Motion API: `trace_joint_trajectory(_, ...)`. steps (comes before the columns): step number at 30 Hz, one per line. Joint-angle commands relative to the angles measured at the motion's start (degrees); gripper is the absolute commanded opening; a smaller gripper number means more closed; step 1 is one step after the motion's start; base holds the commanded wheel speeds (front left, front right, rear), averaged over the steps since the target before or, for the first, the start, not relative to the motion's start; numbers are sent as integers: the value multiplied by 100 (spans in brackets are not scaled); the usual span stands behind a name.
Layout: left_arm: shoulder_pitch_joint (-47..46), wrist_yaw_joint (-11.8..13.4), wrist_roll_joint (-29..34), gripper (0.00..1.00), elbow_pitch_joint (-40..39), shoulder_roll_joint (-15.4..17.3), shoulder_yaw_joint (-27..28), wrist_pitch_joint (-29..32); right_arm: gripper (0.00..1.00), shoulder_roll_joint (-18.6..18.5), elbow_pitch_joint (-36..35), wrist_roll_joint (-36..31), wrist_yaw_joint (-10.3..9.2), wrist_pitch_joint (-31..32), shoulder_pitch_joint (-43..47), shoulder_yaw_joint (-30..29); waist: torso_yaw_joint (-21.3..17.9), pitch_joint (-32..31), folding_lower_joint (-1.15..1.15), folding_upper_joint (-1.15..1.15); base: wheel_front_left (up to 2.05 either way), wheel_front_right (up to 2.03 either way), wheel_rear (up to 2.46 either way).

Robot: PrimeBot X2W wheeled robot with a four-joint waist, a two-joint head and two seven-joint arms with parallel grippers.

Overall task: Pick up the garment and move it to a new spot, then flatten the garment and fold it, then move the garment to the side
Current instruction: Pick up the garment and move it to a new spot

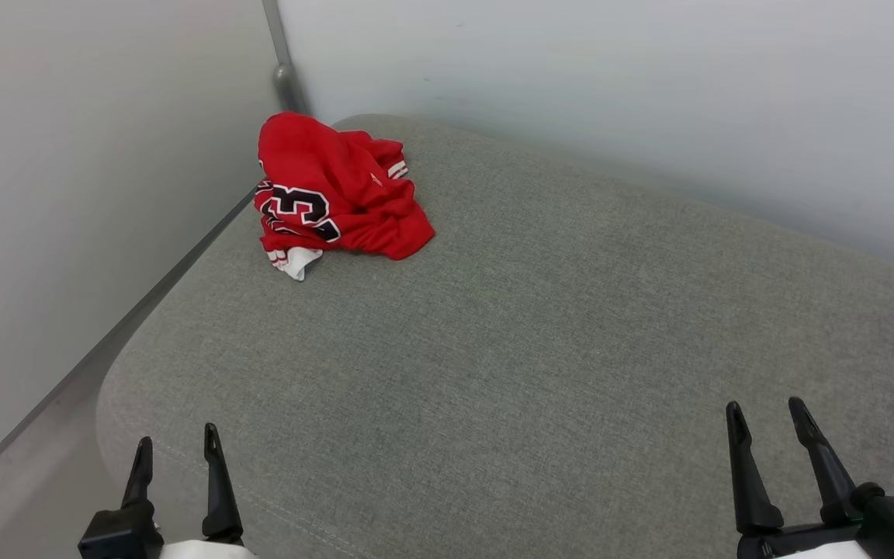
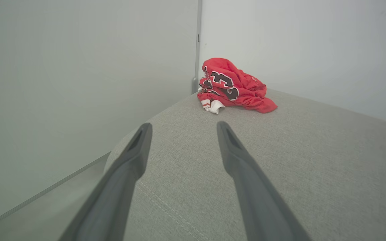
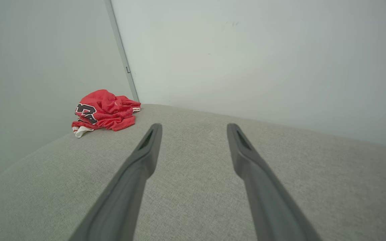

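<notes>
So the garment (image 1: 334,190) is a bright red jersey, bunched up in a crumpled heap at the far left corner of the grey upholstered cushion (image 1: 540,349). It's not flat at all. We can see part of a black number with a white outline on the side of the pile facing the cushion's left edge. A bit of white fabric (image 1: 297,262) with red-and-white striped trim pokes out at the bottom, on the side nearest us. There's another bit of striped trim (image 1: 396,168) on the far side of the heap.

The pile sits right by the corner where the two pale walls meet, with the left wall (image 1: 67,194) just beside it and the back wall (image 1: 610,93) behind it. A thin grey metal strip (image 1: 284,70) runs up that corner.

Nothing else is on the cushion that we can make out, just grey weave and a stitched seam (image 2: 166,207) near the front left corner.

The left end effector (image 1: 177,439) is over the cushion's near left corner, with its fingers spread wide and nothing between them. The right end effector (image 1: 765,407) is along the near edge toward the right side, and it's also wide open with nothing in it. Both are well apart from the jersey, and the fingers point roughly toward the far side of the cushion.
</notes>
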Motion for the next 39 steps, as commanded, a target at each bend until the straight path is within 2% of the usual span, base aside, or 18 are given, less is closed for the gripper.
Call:
trace_joint_trajectory(1,-104,-26,-45,100,20,-4,47,-16,100,-1,3,-26,-2,-14,-52,-21,-7,18,0,0,0,0,0)
trace_joint_trajectory(5,-483,-290,60,100,152,7,210,-16,100,-1,-46,-95,-2,-14,-16,-90,-21,106,0,0,0,0,0)
trace_joint_trajectory(12,-1891,-831,240,100,568,410,518,-16,100,-2,-211,-394,-2,-14,-232,-184,-214,675,0,0,0,0,0)
trace_joint_trajectory(18,-3481,-1047,181,100,938,887,854,-16,100,-2,-478,-770,-2,-13,-589,-305,-413,1524,0,0,0,0,0)
trace_joint_trajectory(22,-4473,-1138,140,100,1385,1325,1069,-15,100,-2,-748,-1013,-2,-14,-849,-404,-555,2112,0,0,0,0,0)
trace_joint_trajectory(28,-5822,-1251,-269,100,2179,1797,1385,-16,100,-3,-1216,-1363,-2,-14,-1116,-445,-705,2860,0,0,0,0,0)
trace_joint_trajectory(35,-7041,-1358,-684,100,3609,2497,992,408,100,-4,-1741,-1588,-2,-13,-1274,-635,-799,3429,0,0,0,0,0)
trace_joint_trajectory(39,-7306,-1359,-1206,100,4103,2851,62,1112,100,-45,-2007,-1670,-2,-14,-1342,-599,-852,3649,0,0,0,0,0)
